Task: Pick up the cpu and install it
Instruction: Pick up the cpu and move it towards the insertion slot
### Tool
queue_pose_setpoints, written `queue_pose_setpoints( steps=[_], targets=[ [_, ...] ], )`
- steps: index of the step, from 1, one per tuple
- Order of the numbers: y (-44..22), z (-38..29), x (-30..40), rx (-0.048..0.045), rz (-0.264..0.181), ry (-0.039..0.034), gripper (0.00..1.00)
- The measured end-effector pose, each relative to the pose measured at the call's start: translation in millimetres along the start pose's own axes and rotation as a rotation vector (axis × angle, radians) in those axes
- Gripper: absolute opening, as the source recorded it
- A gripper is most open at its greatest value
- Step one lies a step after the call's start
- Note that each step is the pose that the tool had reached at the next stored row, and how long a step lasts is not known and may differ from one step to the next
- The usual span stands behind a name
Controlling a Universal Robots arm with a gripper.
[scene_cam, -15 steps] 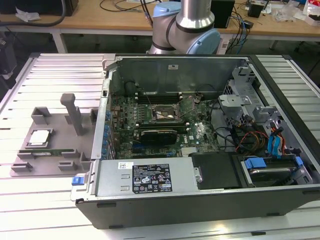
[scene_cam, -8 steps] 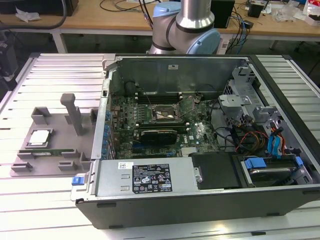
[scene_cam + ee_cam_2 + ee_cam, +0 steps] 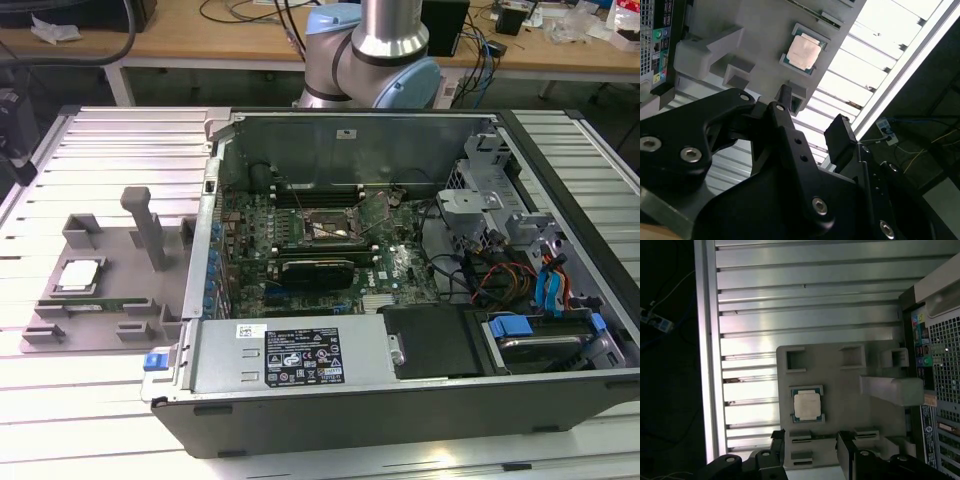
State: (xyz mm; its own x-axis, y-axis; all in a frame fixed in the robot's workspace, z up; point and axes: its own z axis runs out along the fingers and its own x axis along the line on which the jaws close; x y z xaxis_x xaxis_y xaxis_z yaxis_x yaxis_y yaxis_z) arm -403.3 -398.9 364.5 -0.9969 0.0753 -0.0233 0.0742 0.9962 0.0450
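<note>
The cpu [image 3: 79, 275] is a small square chip with a silver top, lying flat in a recess of the grey tray [image 3: 125, 250] on the exterior view's left. In both wrist views it lies below and apart from my gripper: cpu [image 3: 806, 405], cpu [image 3: 803, 53]. My gripper [image 3: 811, 444] hangs above the tray's edge, open, with nothing between its black fingers [image 3: 845, 441]. The second wrist view shows the gripper [image 3: 812, 117] with a wide gap. In the open computer case [image 3: 300, 365] the motherboard's socket [image 3: 328, 229] lies bare with its metal lid [image 3: 376, 211] raised.
A tall grey post [image 3: 148, 228] and several raised blocks stand on the tray near the cpu. The tray rests on a ribbed aluminium table [image 3: 90, 420]. A black graphics card [image 3: 318, 270] sits just below the socket. Cables and drive bays [image 3: 530, 290] crowd the case's right side.
</note>
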Motion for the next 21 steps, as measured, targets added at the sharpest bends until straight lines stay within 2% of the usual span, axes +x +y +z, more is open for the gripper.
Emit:
queue_pose_setpoints(
  steps=[21],
  targets=[
    [-0.6,14.2,0.3,0.0000,0.000,0.0000,0.54]
  ],
)
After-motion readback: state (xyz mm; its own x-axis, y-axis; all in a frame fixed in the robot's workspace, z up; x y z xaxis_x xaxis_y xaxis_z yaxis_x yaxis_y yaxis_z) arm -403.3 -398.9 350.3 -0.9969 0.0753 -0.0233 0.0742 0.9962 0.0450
